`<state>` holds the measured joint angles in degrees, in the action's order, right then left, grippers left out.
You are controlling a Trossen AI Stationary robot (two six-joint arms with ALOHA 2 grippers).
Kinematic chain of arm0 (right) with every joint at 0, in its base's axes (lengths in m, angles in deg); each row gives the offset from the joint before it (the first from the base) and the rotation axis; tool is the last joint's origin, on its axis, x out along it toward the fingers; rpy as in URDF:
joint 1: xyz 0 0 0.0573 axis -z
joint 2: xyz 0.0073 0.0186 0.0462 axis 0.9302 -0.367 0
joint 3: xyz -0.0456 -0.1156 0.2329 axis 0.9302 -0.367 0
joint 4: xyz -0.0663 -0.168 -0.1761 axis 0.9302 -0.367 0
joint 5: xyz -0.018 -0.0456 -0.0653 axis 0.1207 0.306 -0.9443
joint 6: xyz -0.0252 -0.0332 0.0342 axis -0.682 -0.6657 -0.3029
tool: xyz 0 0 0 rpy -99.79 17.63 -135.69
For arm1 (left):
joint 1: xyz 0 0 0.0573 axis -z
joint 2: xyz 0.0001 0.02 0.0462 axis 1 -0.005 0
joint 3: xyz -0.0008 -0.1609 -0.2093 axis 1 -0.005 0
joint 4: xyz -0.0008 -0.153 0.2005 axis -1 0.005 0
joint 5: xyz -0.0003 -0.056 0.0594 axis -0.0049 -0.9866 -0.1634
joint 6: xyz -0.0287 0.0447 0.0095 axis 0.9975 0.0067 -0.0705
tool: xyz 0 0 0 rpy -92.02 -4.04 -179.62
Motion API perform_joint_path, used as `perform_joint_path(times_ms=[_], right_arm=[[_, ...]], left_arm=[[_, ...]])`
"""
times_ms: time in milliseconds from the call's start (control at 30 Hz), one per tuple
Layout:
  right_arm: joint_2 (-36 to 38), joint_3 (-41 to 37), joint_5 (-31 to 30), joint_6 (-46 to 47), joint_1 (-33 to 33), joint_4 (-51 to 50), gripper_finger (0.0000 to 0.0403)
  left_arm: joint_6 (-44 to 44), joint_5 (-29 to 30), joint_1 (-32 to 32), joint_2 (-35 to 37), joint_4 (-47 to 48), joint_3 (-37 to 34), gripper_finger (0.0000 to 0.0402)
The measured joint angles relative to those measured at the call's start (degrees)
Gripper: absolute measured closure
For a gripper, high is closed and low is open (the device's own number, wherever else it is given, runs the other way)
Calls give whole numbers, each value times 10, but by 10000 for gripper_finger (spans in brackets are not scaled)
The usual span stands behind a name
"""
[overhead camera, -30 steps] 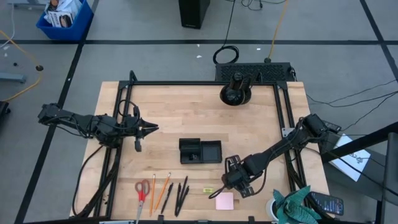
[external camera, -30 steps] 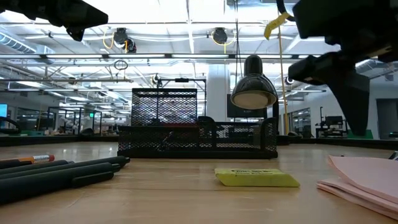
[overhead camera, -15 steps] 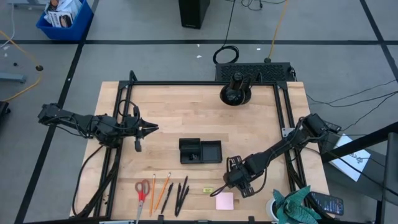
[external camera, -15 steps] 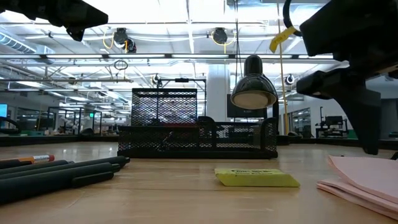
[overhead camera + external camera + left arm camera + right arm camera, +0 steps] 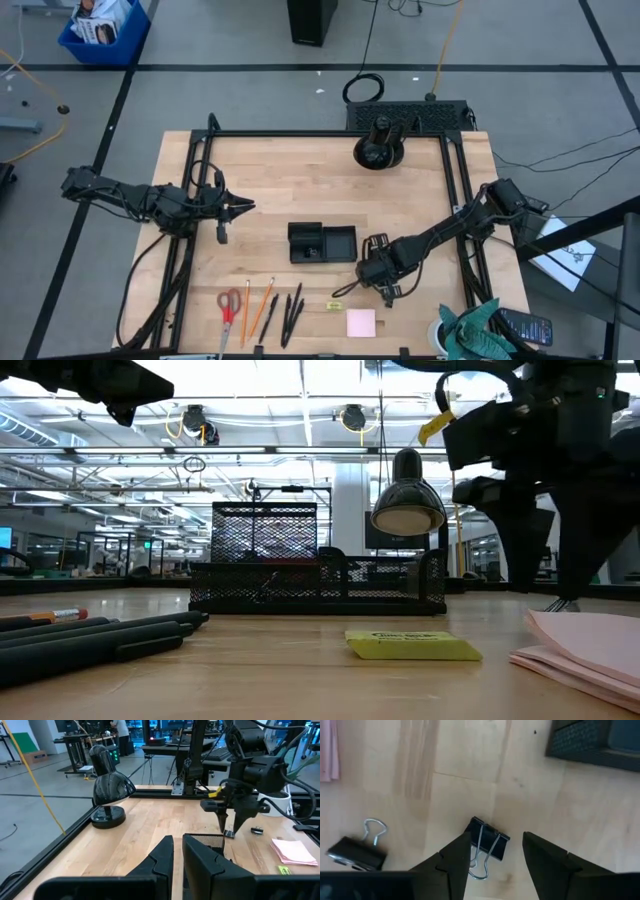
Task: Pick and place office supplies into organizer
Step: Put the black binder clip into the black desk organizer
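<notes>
My right gripper (image 5: 377, 274) hangs open, fingers pointing down, just right of the black mesh organizer (image 5: 322, 242). In the right wrist view its fingers (image 5: 496, 839) stand on either side of a small black binder clip (image 5: 487, 845) that lies flat on the table. A second clip (image 5: 355, 851) lies nearby. Red-handled scissors (image 5: 229, 308), orange pencils (image 5: 256, 304), black pens (image 5: 291, 310), a yellow-green piece (image 5: 334, 305) and the pink pad (image 5: 361, 322) lie along the near edge. My left gripper (image 5: 238, 208) waits shut at the table's left.
A black lamp on a round base (image 5: 378, 150) stands at the far edge. A teal-leaved plant in a white pot sits at the near right corner. Black frame rails (image 5: 457, 190) run along the table's sides. Bare wood lies between the organizer and the lamp.
My right gripper has moved from beside the pink pad toward the far edge and slightly left, nearer the organizer, and has come down over a binder clip. The supplies and the organizer have stayed where they were.
</notes>
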<state>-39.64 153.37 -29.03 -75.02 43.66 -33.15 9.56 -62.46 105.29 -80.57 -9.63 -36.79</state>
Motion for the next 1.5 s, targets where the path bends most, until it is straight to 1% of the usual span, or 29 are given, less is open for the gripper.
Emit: perform_joint_path(times_ms=[200,333,467,667,733,800,1167,1267,1500], right_arm=[[34,3,-4,-41,-9,1,228],[49,3,-1,-61,-21,-1,228],[51,4,-9,-103,-43,-17,232],[48,-8,-82,-179,-86,-4,244],[48,-13,-116,-189,-95,5,249],[48,-13,-134,-201,-101,4,254],[48,-14,-131,-239,-102,-2,271],[48,-15,-117,-243,-102,-4,270],[49,-48,-119,-243,-102,22,271]], left_arm=[[-2,0,0,0,0,0,355],[-2,0,0,0,0,0,355],[-2,0,0,0,1,0,355],[-2,0,0,0,1,0,355],[-2,0,0,0,1,0,355],[-2,0,0,0,1,0,355],[-2,0,0,0,2,0,355],[-2,0,0,0,2,0,355],[-2,0,0,0,4,0,355]])
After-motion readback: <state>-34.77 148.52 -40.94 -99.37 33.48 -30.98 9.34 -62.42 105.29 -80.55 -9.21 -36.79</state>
